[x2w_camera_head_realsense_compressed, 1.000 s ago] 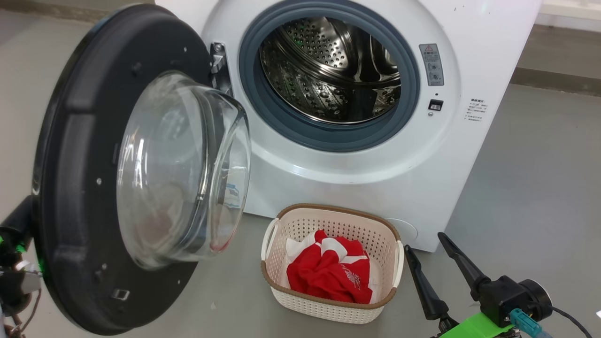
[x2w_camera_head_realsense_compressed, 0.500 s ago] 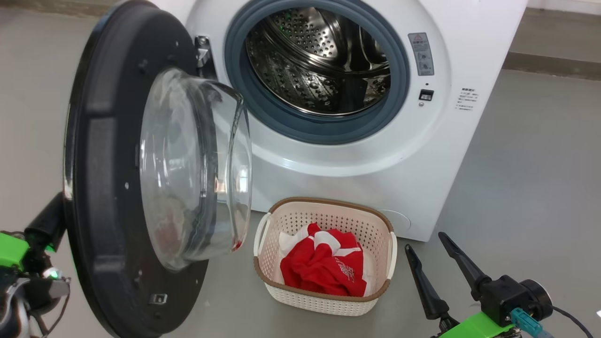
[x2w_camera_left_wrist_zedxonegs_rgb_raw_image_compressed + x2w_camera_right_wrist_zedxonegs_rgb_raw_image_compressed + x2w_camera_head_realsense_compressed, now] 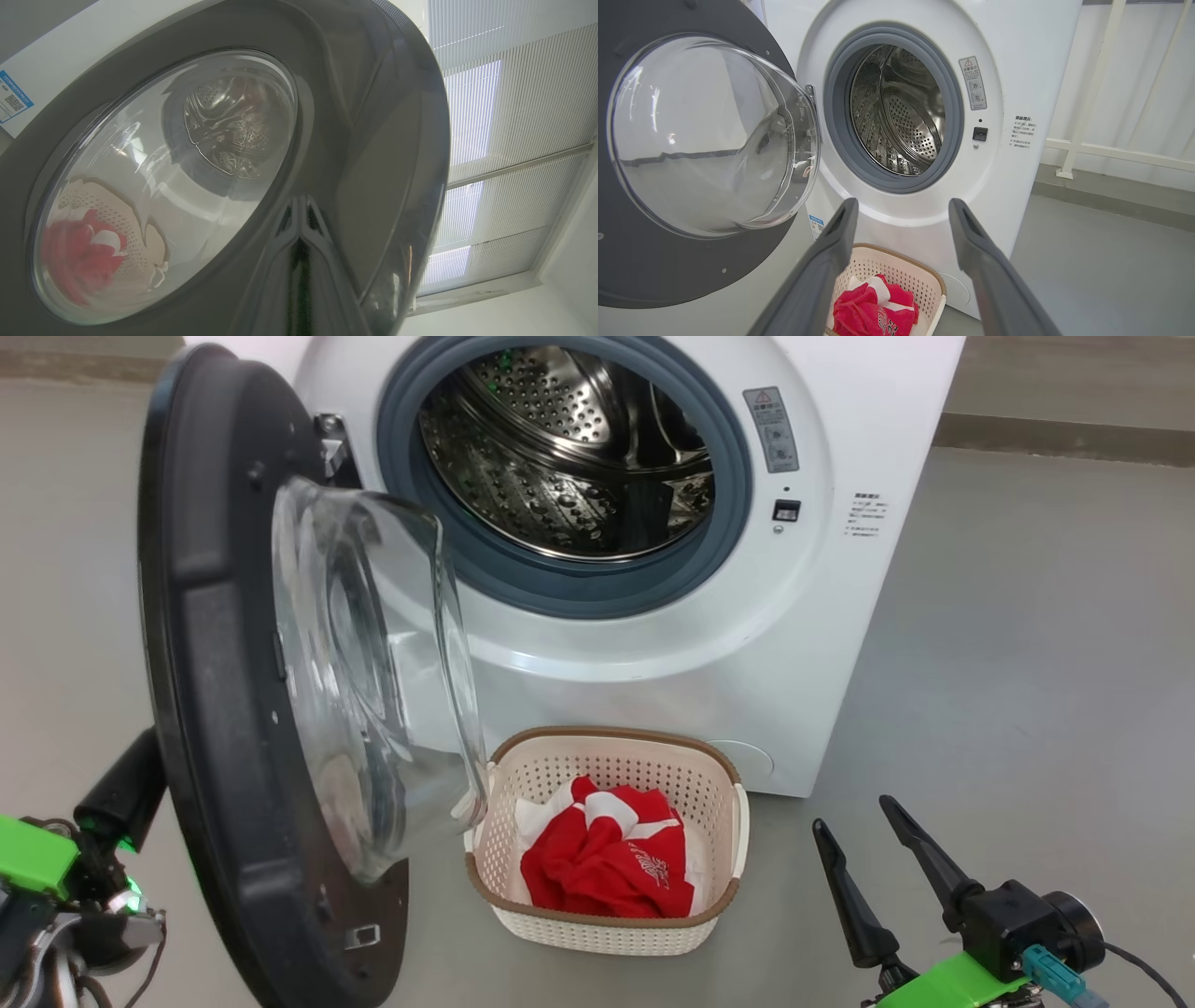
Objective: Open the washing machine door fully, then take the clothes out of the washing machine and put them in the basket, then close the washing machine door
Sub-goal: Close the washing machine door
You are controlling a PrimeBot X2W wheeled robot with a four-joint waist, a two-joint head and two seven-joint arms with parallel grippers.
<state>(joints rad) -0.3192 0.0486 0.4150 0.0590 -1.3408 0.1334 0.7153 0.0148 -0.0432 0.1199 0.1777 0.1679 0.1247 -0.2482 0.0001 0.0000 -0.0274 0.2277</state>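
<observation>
While the left tool [image 3: 299, 247], pinched together and empty, presses the washing machine door [image 3: 215, 616] ahead of it, the door stands nearer shut than a second ago; clothes [image 3: 597, 873] sit in the basket [image 3: 607, 933] left of the gaping right tool [image 3: 851, 814]: seemingly only closing remains.

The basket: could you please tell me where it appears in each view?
Head view: basket lower centre, on the floor before the washing machine.
Left wrist view: basket lower left, seen through glass.
Right wrist view: basket bottom centre, between the jaws of the right gripper.
Shared landmark: the washing machine door.
</observation>
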